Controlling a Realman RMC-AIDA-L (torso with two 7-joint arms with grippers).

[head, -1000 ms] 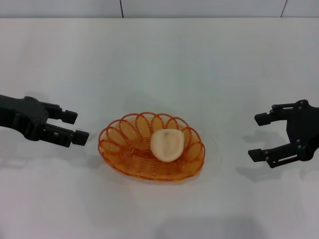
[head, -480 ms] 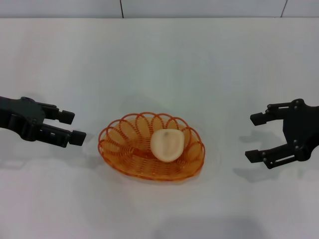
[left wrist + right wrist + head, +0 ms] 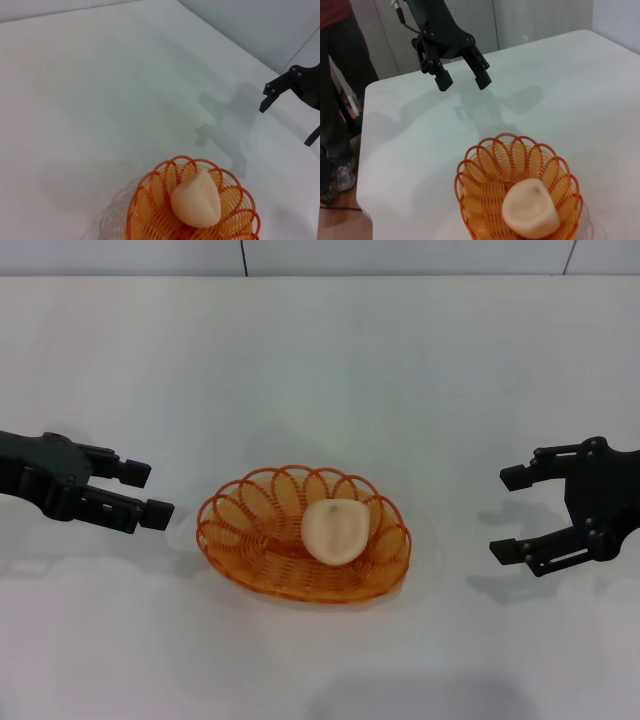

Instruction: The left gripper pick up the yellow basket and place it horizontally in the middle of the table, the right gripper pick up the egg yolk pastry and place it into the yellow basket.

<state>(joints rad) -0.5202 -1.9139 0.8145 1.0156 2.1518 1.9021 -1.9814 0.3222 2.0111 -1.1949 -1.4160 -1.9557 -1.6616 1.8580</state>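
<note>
In oval wire yellow basket (image 3: 262,540), domed egg yolk pastry (image 3: 334,531)

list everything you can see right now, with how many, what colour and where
basket: one, orange-yellow wire, middle of the table, between the two grippers
pastry: one, pale beige, inside the basket, toward its right side
table: one, white, under everything
person: one, dark trousers, standing beyond the table's edge in the right wrist view
left gripper: one, black, open, left of the basket, apart from it
right gripper: one, black, open, right of the basket, apart from it
</note>
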